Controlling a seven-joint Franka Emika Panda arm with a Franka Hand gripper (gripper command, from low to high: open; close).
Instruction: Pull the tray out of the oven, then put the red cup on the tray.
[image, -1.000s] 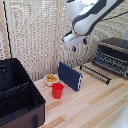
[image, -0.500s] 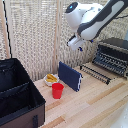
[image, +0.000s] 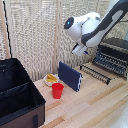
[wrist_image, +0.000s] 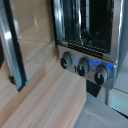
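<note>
Oven (image: 114, 51): black box, silvery front trim, at exterior view's right edge of table (image: 95, 107); wrist view shows three round knobs (wrist_image: 82, 66) under open cavity. Tray (image: 101, 73): dark wire grid, sticking out from oven front. Black case (image: 17, 97): far from oven, open. Blue slab (image: 70, 75): leaning upright between case and oven. White bowl (image: 51, 79): yellow contents, beside slab. Red cup (image: 57, 90): small, tapered, upright on light wood, in front of bowl, well apart from oven. Slatted blind behind. Gripper (image: 79, 49): raised above slab, near oven; opening cannot be made out.

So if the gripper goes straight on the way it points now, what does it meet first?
Probably the oven: the wrist view looks at its front, around the three knobs. The gripper itself is not in view, so the exact spot is uncertain.
</note>
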